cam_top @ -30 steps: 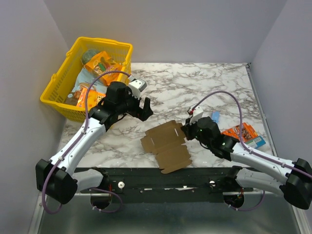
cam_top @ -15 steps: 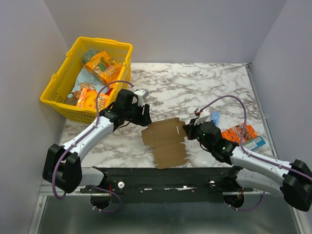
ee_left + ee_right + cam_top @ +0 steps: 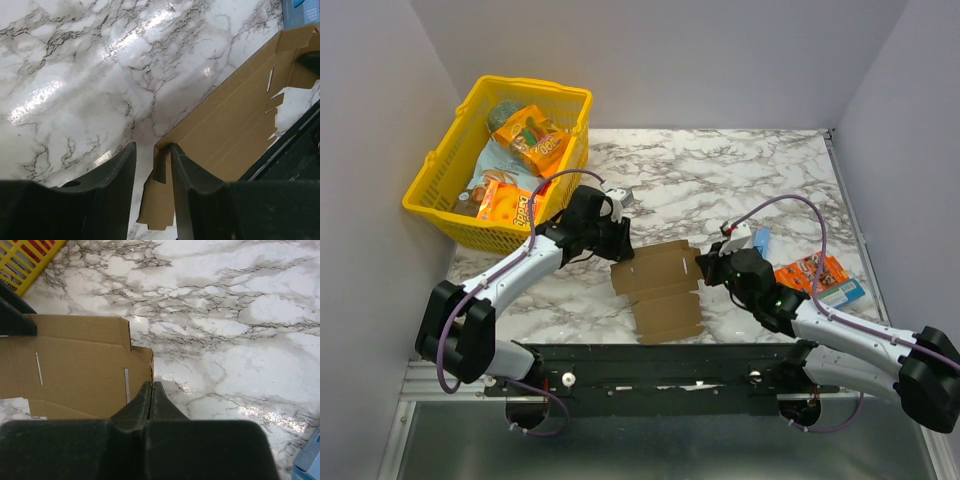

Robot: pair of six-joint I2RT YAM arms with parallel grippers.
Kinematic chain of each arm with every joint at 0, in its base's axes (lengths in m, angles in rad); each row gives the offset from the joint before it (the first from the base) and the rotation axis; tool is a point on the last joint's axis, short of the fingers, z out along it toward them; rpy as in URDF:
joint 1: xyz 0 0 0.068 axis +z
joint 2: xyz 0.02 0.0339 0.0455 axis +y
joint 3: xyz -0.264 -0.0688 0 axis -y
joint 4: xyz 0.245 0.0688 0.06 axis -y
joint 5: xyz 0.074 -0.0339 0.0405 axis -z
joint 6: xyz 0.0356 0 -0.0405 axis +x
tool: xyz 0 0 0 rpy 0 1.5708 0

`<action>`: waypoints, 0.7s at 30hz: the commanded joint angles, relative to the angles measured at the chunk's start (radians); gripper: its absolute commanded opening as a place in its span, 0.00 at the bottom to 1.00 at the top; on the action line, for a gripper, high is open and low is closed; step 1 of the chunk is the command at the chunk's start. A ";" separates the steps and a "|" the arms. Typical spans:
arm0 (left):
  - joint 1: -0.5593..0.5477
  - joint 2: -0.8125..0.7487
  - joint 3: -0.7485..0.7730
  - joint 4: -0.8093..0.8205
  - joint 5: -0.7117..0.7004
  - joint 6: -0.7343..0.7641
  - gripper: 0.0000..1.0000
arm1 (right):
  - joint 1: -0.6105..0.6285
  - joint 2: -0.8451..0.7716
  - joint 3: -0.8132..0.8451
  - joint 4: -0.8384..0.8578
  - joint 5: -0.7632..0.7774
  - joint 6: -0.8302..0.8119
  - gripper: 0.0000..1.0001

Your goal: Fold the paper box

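Left wrist view — left gripper (image 3: 151, 148) jaws half-narrowed, upturned flap of plain brown cardboard paper box (image 3: 235, 115) between them, not yet pinched. Opposite edge clamped by right gripper (image 3: 151, 386), jaws together. Second ago left jaws wide, off box, sheet flatter on marble-pattern table (image 3: 740, 170) — likely two-handed hold nearly set, first fold can start.

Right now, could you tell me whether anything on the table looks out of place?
Nothing is spilled or damaged. Only an orange packet and two blue items lie loose on the right of the table, outside the yellow basket that holds the other snacks.
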 commanded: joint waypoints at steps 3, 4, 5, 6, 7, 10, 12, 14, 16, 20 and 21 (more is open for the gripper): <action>-0.012 -0.008 0.001 -0.007 0.006 -0.003 0.41 | -0.010 0.021 -0.008 0.037 0.036 0.024 0.01; -0.014 -0.010 -0.002 -0.009 0.001 -0.001 0.43 | -0.013 0.023 -0.008 0.035 0.036 0.025 0.01; -0.014 -0.013 -0.002 -0.009 -0.002 -0.001 0.43 | -0.015 0.026 -0.007 0.035 0.033 0.027 0.01; -0.014 -0.016 -0.002 -0.009 -0.006 -0.004 0.43 | -0.015 0.029 -0.007 0.037 0.033 0.027 0.01; -0.014 -0.019 -0.005 -0.010 -0.020 -0.004 0.43 | -0.016 0.030 -0.005 0.035 0.033 0.027 0.01; -0.014 -0.027 -0.002 -0.013 -0.032 -0.012 0.38 | -0.018 0.036 -0.004 0.034 0.033 0.027 0.01; -0.014 -0.027 0.000 -0.017 -0.022 -0.012 0.38 | -0.019 0.038 -0.002 0.034 0.029 0.028 0.01; -0.014 -0.027 -0.002 -0.015 -0.003 -0.012 0.30 | -0.019 0.040 -0.002 0.032 0.029 0.030 0.01; -0.014 -0.027 -0.006 -0.012 0.007 -0.009 0.24 | -0.018 0.044 -0.001 0.032 0.028 0.030 0.01; -0.014 -0.028 -0.011 -0.007 0.011 0.006 0.00 | -0.019 0.047 0.005 0.026 0.020 0.022 0.01; -0.015 -0.030 -0.008 -0.012 0.017 0.011 0.00 | -0.019 0.047 0.009 0.011 0.020 0.014 0.01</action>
